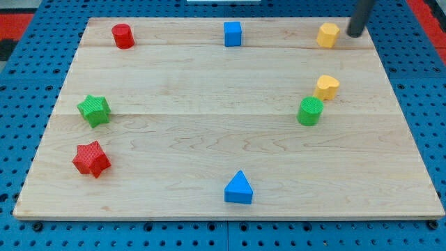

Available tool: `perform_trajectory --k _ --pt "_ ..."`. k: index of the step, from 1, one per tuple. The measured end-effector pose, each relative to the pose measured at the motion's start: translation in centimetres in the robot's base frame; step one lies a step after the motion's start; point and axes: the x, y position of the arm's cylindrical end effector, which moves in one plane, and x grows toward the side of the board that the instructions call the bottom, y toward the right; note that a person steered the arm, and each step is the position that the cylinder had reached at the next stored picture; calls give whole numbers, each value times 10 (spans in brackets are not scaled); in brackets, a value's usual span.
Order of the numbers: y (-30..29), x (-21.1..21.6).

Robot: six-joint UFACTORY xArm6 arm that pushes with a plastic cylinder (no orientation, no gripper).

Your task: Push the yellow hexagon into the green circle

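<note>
**Listener:** Going from the view's left to its right, what is on the counter (209,84), and how far along is the push?

**Me:** Far left: a red cylinder (122,35) at the top, a green star (94,110) below it, a red star (92,159) lower still. In the middle: a blue cube (233,33) at the top, a blue triangle (239,188) near the bottom. On the right: the green circle (311,111), with a yellow heart-like block (326,87) touching or nearly touching its upper right. The yellow hexagon (328,34) sits at the top right, well apart from the green circle. By my judgement, the push is not yet done.

**Listener:** And your arm?

**Me:** My rod comes down from the top edge, pointing straight down. My tip (355,33) rests just right of the hexagon, close beside it; I cannot tell whether they touch. I carry no pincer, so nothing is released, clenched or grasped.
</note>
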Motion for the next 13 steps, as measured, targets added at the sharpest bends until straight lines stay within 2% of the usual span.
perform_trajectory --k 1,2,3,4,5,6,7,8,9,10,11,12,13 --pt "2 -18" --pt "-36 9" --pt "-76 64" --pt "-54 80" --pt "-7 135" --pt "-49 151" --pt "-137 110" --pt "-69 129" --pt "1 195" --pt "-70 220" --pt "-128 168" --pt "-131 162" --pt "-47 156"
